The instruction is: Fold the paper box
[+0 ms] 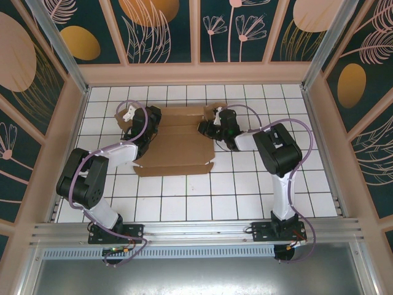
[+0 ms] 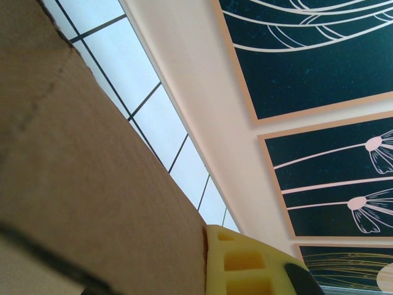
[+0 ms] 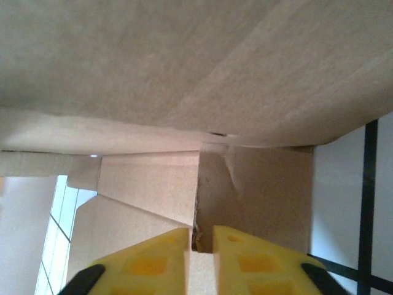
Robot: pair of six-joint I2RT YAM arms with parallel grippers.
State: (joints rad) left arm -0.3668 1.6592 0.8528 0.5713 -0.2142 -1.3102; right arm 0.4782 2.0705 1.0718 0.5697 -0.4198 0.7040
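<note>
left gripper (image 1: 145, 123): fingertips hidden under its wrist in the top view
left wrist view: one yellow finger (image 2: 245, 264) cut by the bottom edge; its partner hidden behind the paper box (image 2: 80, 184), blurred up close
right gripper (image 3: 201, 236): finger bases cut off below; whether it pinches the cardboard edge, unclear

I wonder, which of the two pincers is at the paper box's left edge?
The left pincer, on the arm bolted at the left: it meets the paper box at its left edge, while the right pincer is at its right edge.
</note>
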